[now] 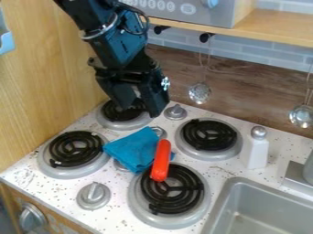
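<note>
The black gripper [141, 111] hangs over the back left burner [122, 114], its two fingers apart with nothing between them. Below and to its right, a crumpled blue cloth [134, 147] lies among the burners, partly over a stove knob. A red-orange rounded object [161, 160] rests against the cloth's right side, its lower end over the coil of the front right burner [172, 189]. Neither the cloth nor the red object touches the gripper.
Two other burners stand at the left [74, 154] and back right [209, 140]. A white shaker [257, 148] stands near the sink [256, 201]. Knobs sit on the stovetop [113, 218]. Ladles [200, 93] hang at the back wall, below a wooden shelf [269, 35].
</note>
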Motion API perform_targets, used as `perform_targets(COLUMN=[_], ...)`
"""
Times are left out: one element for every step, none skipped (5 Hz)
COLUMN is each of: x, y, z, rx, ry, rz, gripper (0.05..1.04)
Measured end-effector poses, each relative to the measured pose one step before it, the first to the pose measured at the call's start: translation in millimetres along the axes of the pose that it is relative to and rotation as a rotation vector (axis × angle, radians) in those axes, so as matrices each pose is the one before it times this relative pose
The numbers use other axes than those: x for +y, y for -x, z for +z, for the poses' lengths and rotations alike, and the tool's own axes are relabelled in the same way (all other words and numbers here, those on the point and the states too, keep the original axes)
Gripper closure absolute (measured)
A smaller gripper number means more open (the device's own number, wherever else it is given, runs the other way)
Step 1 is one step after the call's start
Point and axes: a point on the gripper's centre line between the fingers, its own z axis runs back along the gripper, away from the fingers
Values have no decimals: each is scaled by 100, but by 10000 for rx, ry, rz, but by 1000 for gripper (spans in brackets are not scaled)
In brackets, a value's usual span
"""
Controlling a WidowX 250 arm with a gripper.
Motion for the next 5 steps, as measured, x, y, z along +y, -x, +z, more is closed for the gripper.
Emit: perform_targets(x=[46, -1187, -1136, -704, -189], y=[368, -1116, -2617, -2051, -2080], z=[-478, -3659, -1929, -1767, -1922], rx=[212, 491, 43, -12, 127], ry=[28, 245, -253, -17, -301], rz=[45, -402, -450, -159, -28], gripper=[83, 83, 83, 83, 83])
